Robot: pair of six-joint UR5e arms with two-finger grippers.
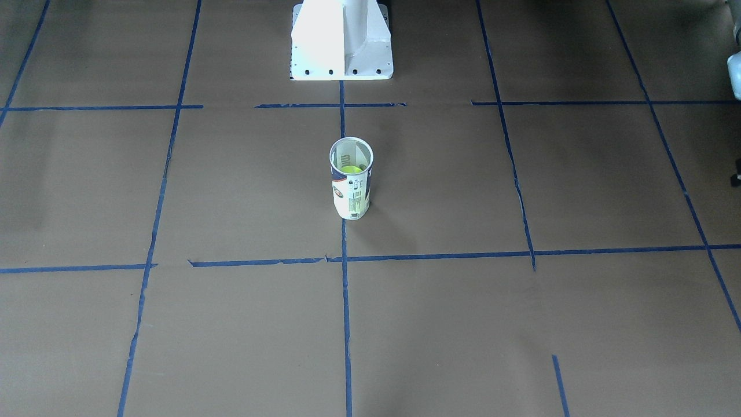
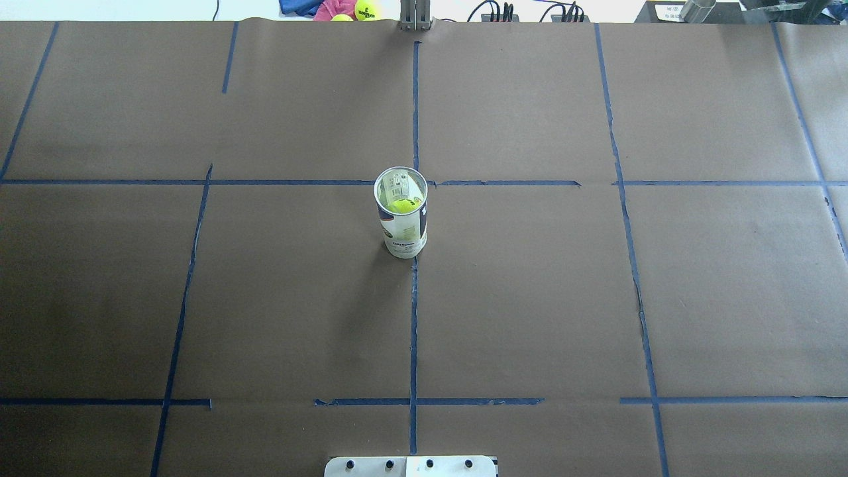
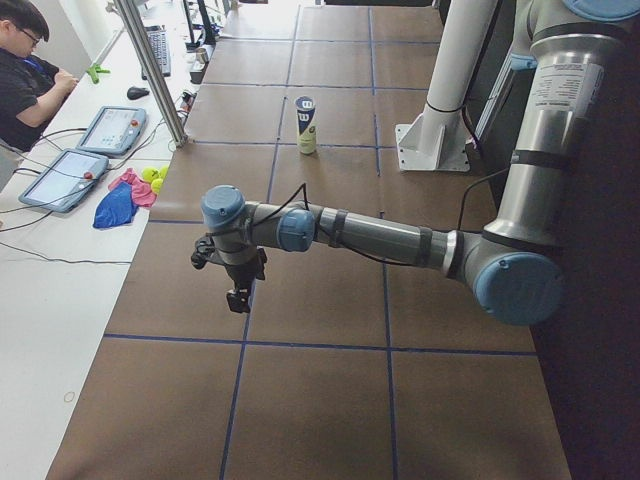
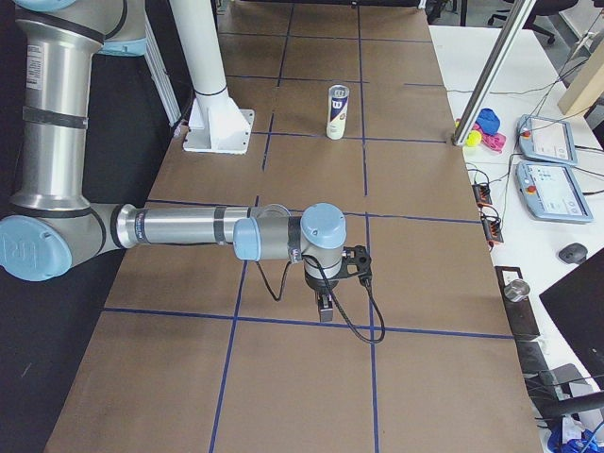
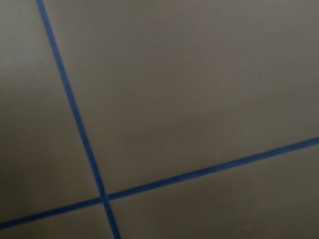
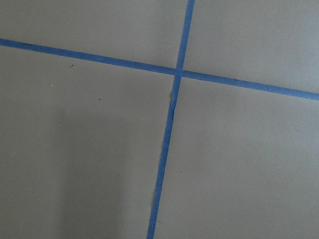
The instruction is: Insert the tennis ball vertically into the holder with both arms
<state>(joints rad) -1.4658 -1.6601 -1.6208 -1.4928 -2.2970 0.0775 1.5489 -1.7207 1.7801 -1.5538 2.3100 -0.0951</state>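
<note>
The holder (image 1: 351,191) is a clear can with a white and navy label. It stands upright and open-topped at the table's middle, also in the overhead view (image 2: 402,232). A yellow-green tennis ball (image 1: 350,169) sits inside it (image 2: 401,205). The left gripper (image 3: 238,300) shows only in the exterior left view, hanging over bare table far from the holder (image 3: 306,125). The right gripper (image 4: 325,310) shows only in the exterior right view, also far from the holder (image 4: 337,111). The left gripper is open; I cannot tell whether the right gripper is open or shut. Both wrist views show only brown paper and blue tape.
The white pedestal base (image 1: 341,40) stands at the robot's side of the table. Spare tennis balls (image 2: 366,10) and coloured cloths (image 3: 118,200) lie beyond the far edge. An operator (image 3: 20,70) sits there by tablets (image 3: 108,128). A metal post (image 3: 150,70) stands at that edge.
</note>
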